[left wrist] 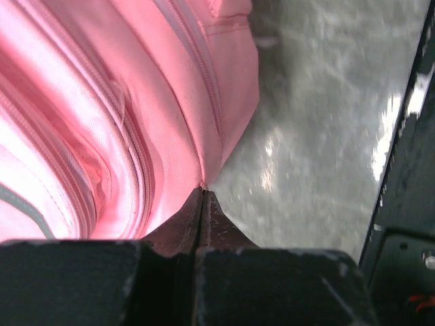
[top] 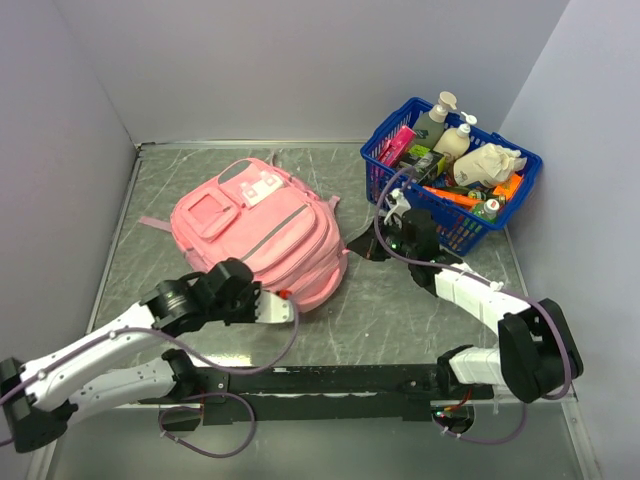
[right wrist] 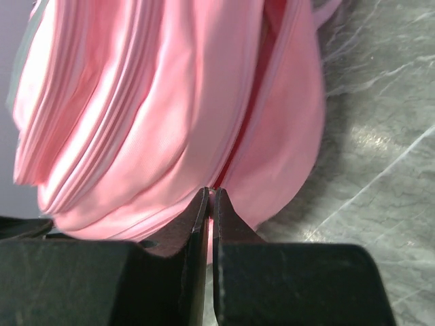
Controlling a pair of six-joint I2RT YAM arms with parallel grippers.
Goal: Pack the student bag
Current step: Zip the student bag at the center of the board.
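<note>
The student bag (top: 262,235) lies flat on the grey marbled tabletop (top: 400,310), left of the middle, with its front upward. It is made of soft pink fabric, with lighter pink flaps, a grey patch at the far end and a grey stripe across the front. The left claw (left wrist: 202,192) is clenched, its tips against a zipper seam at the bag's near corner. The right claw (right wrist: 211,194) is also clenched, at a seam on the bag's right side. I cannot tell whether either one pinches fabric. A blue basket (top: 480,232) stands at the far right.
</note>
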